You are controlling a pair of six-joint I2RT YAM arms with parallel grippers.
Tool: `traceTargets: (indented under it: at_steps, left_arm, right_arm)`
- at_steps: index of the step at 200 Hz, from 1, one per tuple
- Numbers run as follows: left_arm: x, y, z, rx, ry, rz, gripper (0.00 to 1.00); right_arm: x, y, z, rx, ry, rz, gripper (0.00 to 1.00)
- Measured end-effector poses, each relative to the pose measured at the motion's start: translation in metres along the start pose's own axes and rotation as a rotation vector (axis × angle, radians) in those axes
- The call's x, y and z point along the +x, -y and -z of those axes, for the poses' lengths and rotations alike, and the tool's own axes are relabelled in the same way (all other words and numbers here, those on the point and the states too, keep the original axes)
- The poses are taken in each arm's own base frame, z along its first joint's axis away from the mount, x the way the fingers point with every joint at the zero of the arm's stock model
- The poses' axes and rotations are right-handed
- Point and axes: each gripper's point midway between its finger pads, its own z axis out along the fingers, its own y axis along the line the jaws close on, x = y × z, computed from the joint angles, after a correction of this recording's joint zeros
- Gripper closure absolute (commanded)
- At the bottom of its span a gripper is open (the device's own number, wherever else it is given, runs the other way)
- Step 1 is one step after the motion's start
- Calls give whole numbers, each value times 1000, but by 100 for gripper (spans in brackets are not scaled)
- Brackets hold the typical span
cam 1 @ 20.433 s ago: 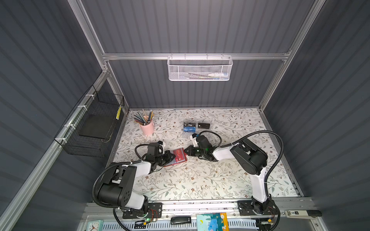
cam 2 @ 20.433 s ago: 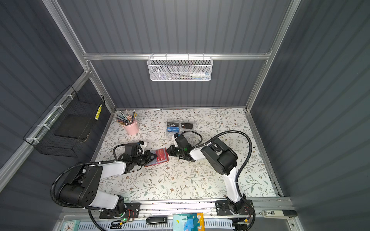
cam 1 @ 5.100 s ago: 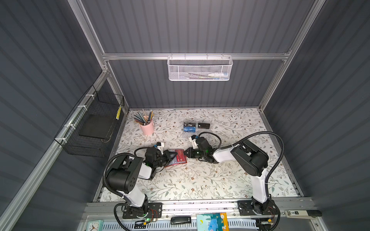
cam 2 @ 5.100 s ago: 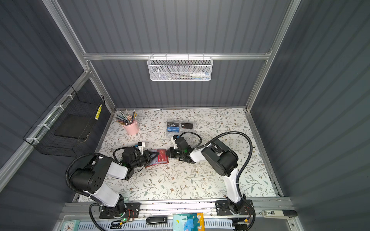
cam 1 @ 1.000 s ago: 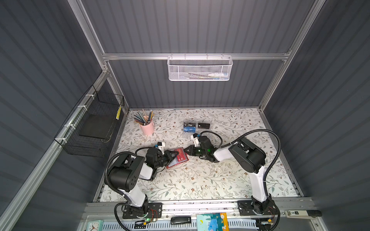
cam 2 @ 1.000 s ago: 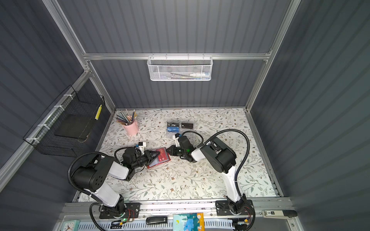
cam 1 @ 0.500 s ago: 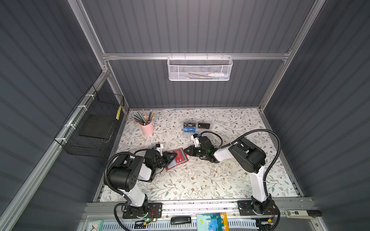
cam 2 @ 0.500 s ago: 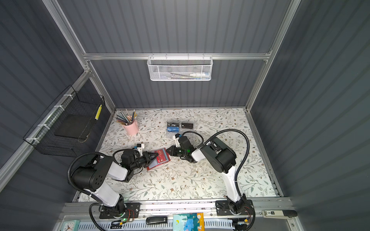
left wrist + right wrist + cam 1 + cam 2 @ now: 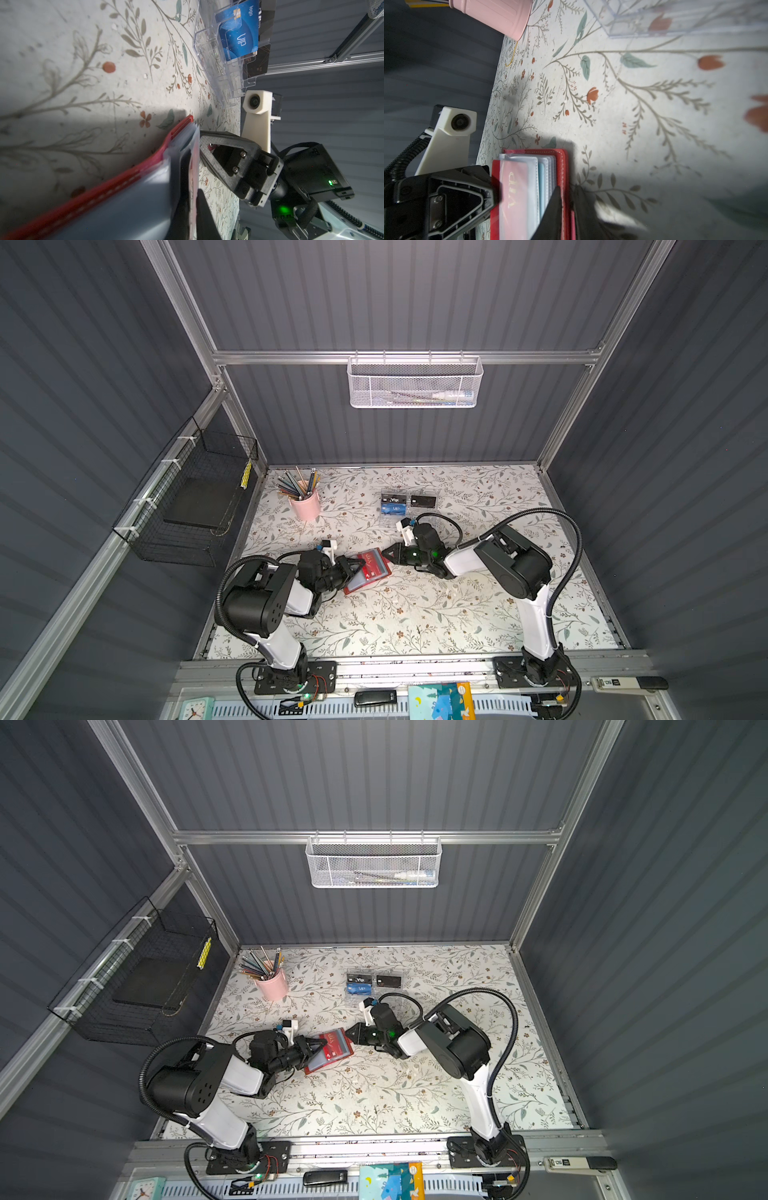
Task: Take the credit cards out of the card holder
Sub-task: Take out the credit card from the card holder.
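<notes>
The red card holder (image 9: 376,568) (image 9: 338,1046) lies open in mid-table between both grippers. Its clear sleeve pages (image 9: 544,176) fan out. In the top sleeve sits a red credit card (image 9: 512,191) with gold "VIP" lettering. My left gripper (image 9: 192,197) (image 9: 353,568) is shut on that card's outer end, which shows edge-on as a thin pink strip (image 9: 192,166). My right gripper (image 9: 568,193) (image 9: 388,556) is shut on the holder's red cover (image 9: 564,166) at the opposite side. Other credit cards in the lower sleeves are mostly hidden.
A clear acrylic box (image 9: 409,506) (image 9: 220,68) behind the holder contains blue VIP cards (image 9: 239,37) and black ones. A pink pencil cup (image 9: 306,504) (image 9: 500,14) stands at the back left. A black wire basket (image 9: 195,497) hangs on the left wall.
The holder's left side has turned a little toward the front, and more of the grey sleeve page shows. The left jaws have opened very slightly. The right arm has not moved.
</notes>
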Motion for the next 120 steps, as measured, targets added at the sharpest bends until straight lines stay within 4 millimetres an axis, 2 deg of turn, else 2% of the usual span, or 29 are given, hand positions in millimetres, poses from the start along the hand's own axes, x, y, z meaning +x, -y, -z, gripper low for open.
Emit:
traceTargets:
  at_steps: [41, 120]
  left_arm:
    - [3, -2, 1, -11, -16, 4, 95]
    - [3, 6, 8, -44, -39, -62, 100]
  right_arm:
    - [0, 0, 0, 0, 0, 0, 83]
    - [-1, 1, 1, -2, -6, -2, 83]
